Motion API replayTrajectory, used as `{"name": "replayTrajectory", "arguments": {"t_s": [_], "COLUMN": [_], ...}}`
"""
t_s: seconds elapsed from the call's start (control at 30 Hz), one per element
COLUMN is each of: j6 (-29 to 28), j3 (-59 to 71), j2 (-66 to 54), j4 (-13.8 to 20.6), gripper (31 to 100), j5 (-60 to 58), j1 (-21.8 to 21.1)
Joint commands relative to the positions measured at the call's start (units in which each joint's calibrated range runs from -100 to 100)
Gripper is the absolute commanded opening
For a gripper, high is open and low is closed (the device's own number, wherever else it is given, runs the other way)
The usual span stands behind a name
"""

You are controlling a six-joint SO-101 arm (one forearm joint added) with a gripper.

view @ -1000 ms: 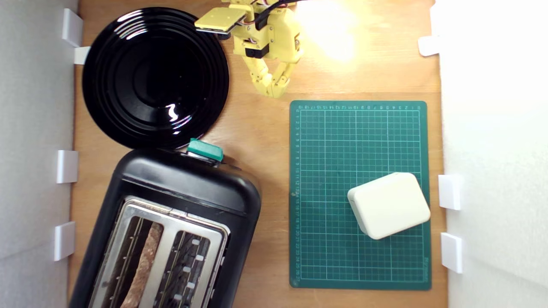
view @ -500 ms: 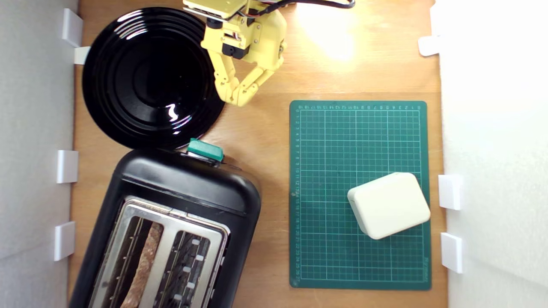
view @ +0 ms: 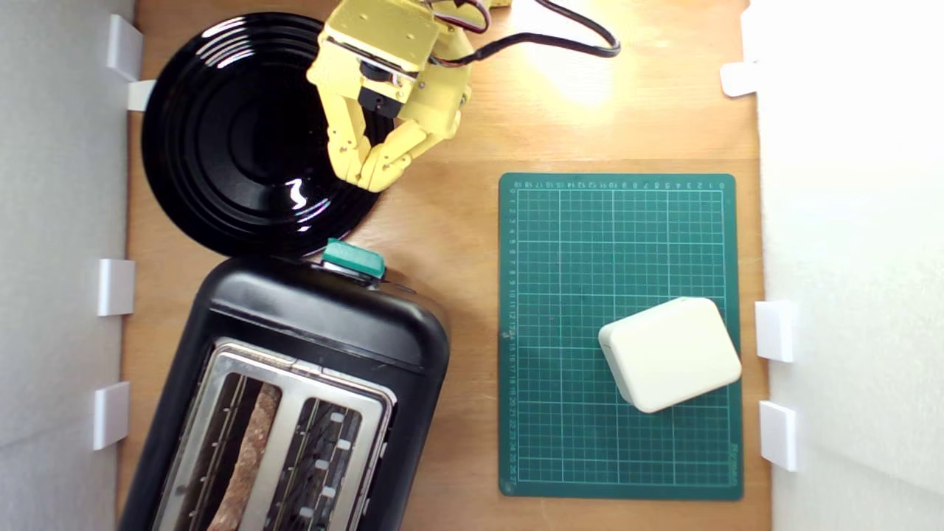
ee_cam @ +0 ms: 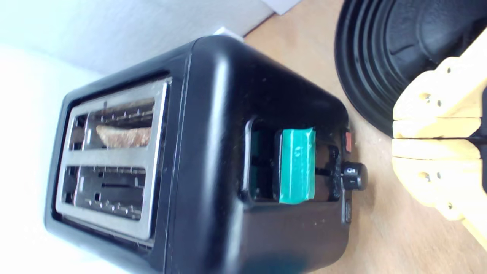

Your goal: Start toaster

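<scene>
Wooden table (view: 457, 243); end effector (view: 361, 173) moved over plate (view: 221, 133), nearer toaster (view: 310, 324).

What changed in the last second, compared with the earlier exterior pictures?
The tool swung toward the exterior view's left and down the picture, from bare wood to over the black plate's rim, nearer the toaster's green lever. It stays shut, holding nothing. Toaster, plate, cream box and mat stayed put.

The glossy black toaster (view: 324, 324) is standing upright at the exterior view's lower left, angled on the desk (view: 457, 243), a browned slice (view: 247, 457) sitting in one slot, its teal lever (view: 354, 259) sitting apart from everything.
</scene>
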Motion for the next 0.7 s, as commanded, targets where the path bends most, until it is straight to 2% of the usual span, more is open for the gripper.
{"name": "replayTrajectory", "arguments": {"t_s": [0.0, 0.27, 0.67], "j6": [1.98, 0.83, -3.31], "j3": [-7.54, -18.27, -26.08], "j2": [3.43, 10.18, 19.58], "j4": [0.72, -0.22, -1.16], "gripper": [31.3, 31.3, 31.4], "j5": [0.35, 0.1, -3.24], "j1": [0.86, 2.13, 2.13]}}
